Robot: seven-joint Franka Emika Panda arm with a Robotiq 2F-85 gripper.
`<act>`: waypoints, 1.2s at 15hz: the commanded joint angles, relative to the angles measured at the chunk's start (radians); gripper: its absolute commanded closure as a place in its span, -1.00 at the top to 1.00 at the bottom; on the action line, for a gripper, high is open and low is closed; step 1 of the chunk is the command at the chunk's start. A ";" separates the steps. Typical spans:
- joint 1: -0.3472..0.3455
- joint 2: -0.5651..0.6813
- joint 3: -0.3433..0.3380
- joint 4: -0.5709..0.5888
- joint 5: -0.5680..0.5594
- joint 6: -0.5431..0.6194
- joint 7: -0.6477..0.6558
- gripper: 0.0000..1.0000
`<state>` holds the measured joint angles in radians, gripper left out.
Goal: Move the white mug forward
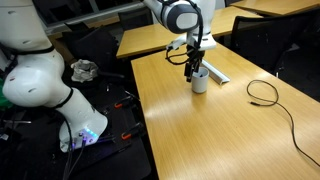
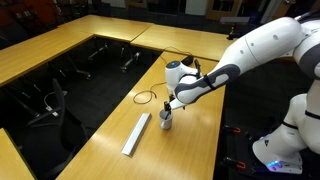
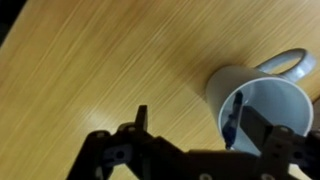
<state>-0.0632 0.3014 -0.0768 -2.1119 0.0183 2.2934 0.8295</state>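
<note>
While I hang low over the wooden table [image 1: 180, 130], my gripper [image 3: 196, 118] is spread wide: one finger [image 3: 252, 125] hovers above the opening of the white mug [image 3: 275, 100], the other sits outside its wall, clear of it. The mug stands upright near the long white-grey bar [image 2: 136, 134] and nothing clamps it.

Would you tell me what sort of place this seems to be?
Probably an office or meeting room: long wooden tables, office chairs beside them, and a loose black cable.

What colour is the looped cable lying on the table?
Black. The cable shows best in an exterior view, against the light wooden table.
</note>
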 commanded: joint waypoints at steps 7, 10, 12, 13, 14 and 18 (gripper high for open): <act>0.054 0.138 -0.045 0.123 0.058 -0.020 0.013 -0.28; 0.065 0.156 -0.054 0.129 0.052 -0.018 0.008 -0.73; 0.073 0.162 -0.058 0.128 0.046 -0.020 0.008 -0.98; 0.077 0.162 -0.060 0.125 0.042 -0.019 0.006 -1.00; 0.080 0.161 -0.062 0.125 0.042 -0.016 0.006 -1.00; 0.083 0.118 -0.073 0.082 0.033 0.011 -0.012 -0.94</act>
<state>0.0029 0.4532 -0.1255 -1.9974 0.0617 2.2932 0.8296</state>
